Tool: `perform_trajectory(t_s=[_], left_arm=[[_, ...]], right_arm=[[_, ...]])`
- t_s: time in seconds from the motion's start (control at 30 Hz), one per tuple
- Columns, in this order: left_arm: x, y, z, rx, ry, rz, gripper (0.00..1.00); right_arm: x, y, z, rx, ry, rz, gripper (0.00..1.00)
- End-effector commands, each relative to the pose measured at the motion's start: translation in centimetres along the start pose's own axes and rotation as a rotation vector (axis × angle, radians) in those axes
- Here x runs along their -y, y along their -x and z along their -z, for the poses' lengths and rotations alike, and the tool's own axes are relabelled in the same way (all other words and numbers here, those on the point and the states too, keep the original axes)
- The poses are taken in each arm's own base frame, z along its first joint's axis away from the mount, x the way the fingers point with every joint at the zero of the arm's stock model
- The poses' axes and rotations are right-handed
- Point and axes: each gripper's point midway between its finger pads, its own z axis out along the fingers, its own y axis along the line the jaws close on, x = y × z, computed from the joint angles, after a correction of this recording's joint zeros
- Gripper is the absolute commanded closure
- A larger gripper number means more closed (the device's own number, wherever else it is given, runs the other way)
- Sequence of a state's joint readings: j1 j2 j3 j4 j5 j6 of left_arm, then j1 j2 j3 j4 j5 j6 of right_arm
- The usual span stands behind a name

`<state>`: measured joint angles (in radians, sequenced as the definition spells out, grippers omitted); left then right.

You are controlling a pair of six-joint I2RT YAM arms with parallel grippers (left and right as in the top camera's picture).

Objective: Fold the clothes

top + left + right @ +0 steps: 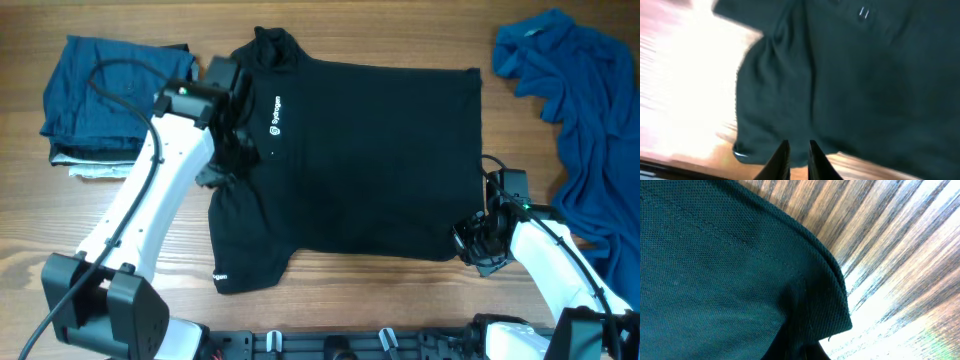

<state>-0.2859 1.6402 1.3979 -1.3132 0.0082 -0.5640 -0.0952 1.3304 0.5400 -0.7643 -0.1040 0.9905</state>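
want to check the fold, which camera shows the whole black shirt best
The overhead view: the black shirt lies spread out, nearly its whole outline in frame. The left wrist view gives only a blurred stretch of its edge; the right wrist view only a close-up of one hem corner.

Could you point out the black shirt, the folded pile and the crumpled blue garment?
black shirt [380, 160]: overhead view, chest.
folded pile [70, 110]: overhead view, top layer.
crumpled blue garment [595, 140]: overhead view, middle.
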Motion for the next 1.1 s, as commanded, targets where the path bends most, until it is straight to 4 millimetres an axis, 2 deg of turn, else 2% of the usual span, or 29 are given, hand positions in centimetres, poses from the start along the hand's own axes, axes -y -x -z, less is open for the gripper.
perform_trajectory(t_s=[0.0, 0.07, 0.13, 0.27, 0.33, 0.43, 0.5, 0.57, 0.67, 0.77, 0.9, 1.0, 1.03, 1.07], left_arm=[[-1.6, -3.9, -2.9, -0.106, -0.005, 0.077, 0.86], [-2.9, -6.1, -4.6, -0.153, 0.017, 0.083, 0.82], [-4.1, -7.9, -5.3, -0.195, 0.047, 0.085, 0.75], [-5.7, -9.6, -6.1, -0.23, 0.095, 0.086, 0.52], [-6.3, -10.4, -6.7, -0.253, 0.113, 0.093, 0.51], [-7.0, -11.4, -8.1, -0.272, 0.134, 0.131, 0.39], [-7.5, -12.2, -9.3, -0.285, 0.151, 0.194, 0.28], [-7.4, -13.0, -9.9, -0.308, 0.14, 0.233, 0.2], [-7.2, -13.2, -10.5, -0.313, 0.123, 0.268, 0.19], [-6.6, -12.3, -11.1, -0.272, 0.09, 0.274, 0.19], [-6.7, -11.5, -11.2, -0.232, 0.094, 0.24, 0.26], [-6.3, -10.8, -10.3, -0.175, 0.044, 0.236, 0.26], [-6.1, -10.5, -9.6, -0.141, 0.015, 0.234, 0.25], [-5.8, -10.2, -8.0, -0.079, -0.043, 0.234, 0.23]], right_arm=[[1.3, -0.3, -0.7, -0.009, -0.046, -0.013, 0.96], [1.3, -0.3, -0.7, -0.007, -0.044, -0.013, 0.96], [1.2, -0.2, -0.7, -0.006, -0.042, -0.012, 0.96], [0.9, 0.0, -0.7, 0.003, -0.028, -0.011, 0.96], [0.7, 0.0, -0.7, 0.004, -0.02, -0.01, 0.96], [0.7, 0.0, -0.7, 0.003, -0.02, -0.002, 0.96], [0.7, 0.0, -0.7, 0.003, -0.02, 0.016, 0.96], [0.7, 0.0, -0.7, 0.003, -0.02, 0.016, 0.96], [0.7, 0.0, -0.7, 0.003, -0.02, 0.016, 0.96], [0.7, 0.0, -0.7, 0.003, -0.019, 0.02, 0.96], [0.6, 0.0, -0.7, 0.001, -0.015, 0.042, 0.96], [0.6, -0.1, -0.7, -0.002, -0.013, 0.043, 0.95], [0.6, -0.1, -0.7, -0.002, -0.013, 0.042, 0.95], [0.6, -0.1, -0.7, -0.002, -0.013, 0.043, 0.95]])
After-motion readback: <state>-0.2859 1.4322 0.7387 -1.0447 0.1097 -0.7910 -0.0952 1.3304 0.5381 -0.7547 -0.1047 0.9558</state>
